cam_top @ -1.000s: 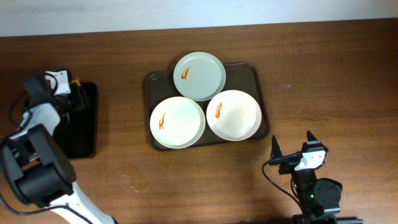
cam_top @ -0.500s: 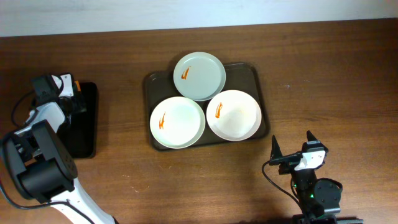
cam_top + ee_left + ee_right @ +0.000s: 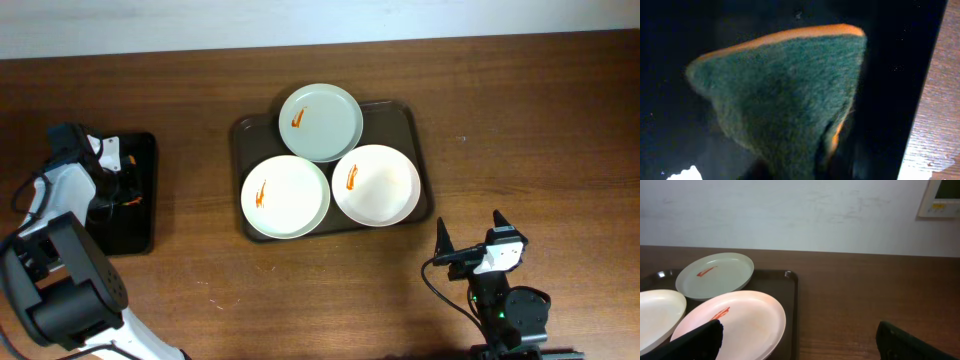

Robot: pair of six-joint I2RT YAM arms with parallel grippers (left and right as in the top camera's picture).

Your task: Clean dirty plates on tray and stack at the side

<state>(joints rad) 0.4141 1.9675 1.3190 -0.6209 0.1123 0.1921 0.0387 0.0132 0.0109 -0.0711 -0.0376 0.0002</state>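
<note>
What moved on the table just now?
The left gripper slid along the small black tray toward the table's near edge, close over the green sponge; a grip isn't visible. The three plates, brown tray and open right gripper stayed put.

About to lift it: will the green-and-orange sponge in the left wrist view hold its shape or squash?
The sponge likely squashes: its orange foam layer looks bowed. The fuzzy green scouring face should give grip, so slipping seems unlikely. Probably light, so it may shift on the glossy black tray if nudged.
</note>
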